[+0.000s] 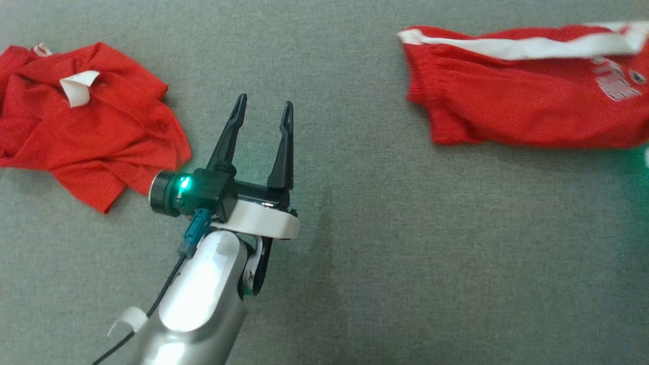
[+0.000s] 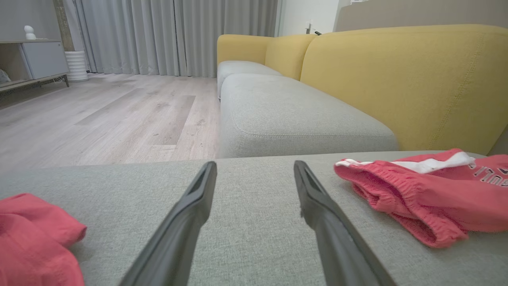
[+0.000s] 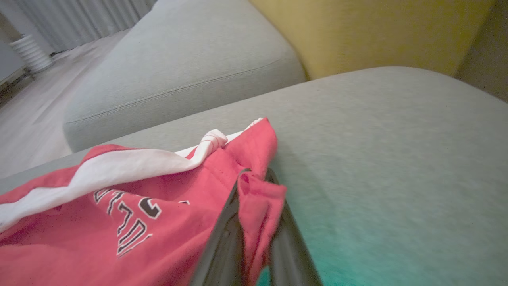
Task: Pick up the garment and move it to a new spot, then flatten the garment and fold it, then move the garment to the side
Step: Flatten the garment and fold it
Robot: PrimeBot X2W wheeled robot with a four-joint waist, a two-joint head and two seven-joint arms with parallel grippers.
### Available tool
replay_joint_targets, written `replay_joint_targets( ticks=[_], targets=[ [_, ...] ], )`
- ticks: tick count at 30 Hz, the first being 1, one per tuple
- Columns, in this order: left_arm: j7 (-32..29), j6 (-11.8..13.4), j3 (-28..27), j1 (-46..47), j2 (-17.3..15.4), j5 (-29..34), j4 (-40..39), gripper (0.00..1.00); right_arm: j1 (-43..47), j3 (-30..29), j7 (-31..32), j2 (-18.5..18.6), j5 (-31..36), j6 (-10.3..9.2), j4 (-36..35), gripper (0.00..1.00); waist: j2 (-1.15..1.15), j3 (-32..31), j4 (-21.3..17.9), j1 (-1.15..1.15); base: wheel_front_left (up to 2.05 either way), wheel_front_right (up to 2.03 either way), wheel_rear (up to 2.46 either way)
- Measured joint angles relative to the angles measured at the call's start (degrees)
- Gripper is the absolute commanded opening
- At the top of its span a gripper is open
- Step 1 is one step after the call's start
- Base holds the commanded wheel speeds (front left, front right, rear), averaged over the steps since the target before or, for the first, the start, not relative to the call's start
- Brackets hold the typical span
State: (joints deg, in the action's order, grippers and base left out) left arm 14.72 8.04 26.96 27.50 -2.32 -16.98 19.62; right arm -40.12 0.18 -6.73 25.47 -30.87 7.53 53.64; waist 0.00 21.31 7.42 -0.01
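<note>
A broad grey fabric sofa cushion (image 1: 355, 253), backed by yellow upholstered sofa cushions (image 2: 397, 87), carries two red garments lying well apart. A pair of red shorts with a white band and dark lettering (image 1: 527, 106) lies spread at the far right, and a crumpled red shirt with a white tag (image 1: 86, 132) is heaped at the left. The right gripper (image 3: 256, 178) is clenched on a fold at the shorts' edge, while the left gripper (image 1: 265, 100) hangs released over bare cushion between the garments.
</note>
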Motion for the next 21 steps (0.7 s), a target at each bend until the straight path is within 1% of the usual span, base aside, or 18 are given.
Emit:
replay_joint_targets(
  ticks=[4, 9, 10, 15, 21],
  targets=[
    [0.0, -0.5, -0.4, -0.9, 0.0, 0.5, 0.0, 1.0, 1.3, -3.6, -0.9, 1.6, -0.1, 0.0, 2.7, 0.0, 0.0, -0.8, -0.3, 0.0, 0.0, 0.0, 0.0],
    [0.0, -0.6, -0.9, -1.9, 0.0, 0.5, 0.3, 1.0, 1.0, -5.1, -1.2, 1.6, 0.2, 0.0, 4.2, 0.0, 0.0, -0.7, -0.2, 0.0, 0.0, 0.0, 0.0],
    [0.0, -1.0, -1.0, -2.0, 0.0, 0.8, 0.4, 1.0, 0.8, -5.4, -1.2, 1.5, 0.2, 0.0, 4.4, 0.0, 0.0, -0.7, -0.1, 0.0, 0.0, 0.0, 0.0],
    [0.0, -1.1, -1.2, -2.0, 0.0, 1.1, 0.8, 1.0, 0.6, -5.7, -2.2, -0.1, 0.2, 0.0, 4.1, 0.0, 0.0, -1.1, 0.0, 0.01, 0.0, 0.0, 0.0],
    [0.0, -1.5, -1.4, -2.2, 0.0, 1.4, 1.6, 1.0, 0.6, -3.8, -2.9, -2.1, -1.0, 0.0, 0.1, 0.0, 0.0, -3.1, -0.1, 0.0, 0.0, 0.0, 0.0]
  ],
)
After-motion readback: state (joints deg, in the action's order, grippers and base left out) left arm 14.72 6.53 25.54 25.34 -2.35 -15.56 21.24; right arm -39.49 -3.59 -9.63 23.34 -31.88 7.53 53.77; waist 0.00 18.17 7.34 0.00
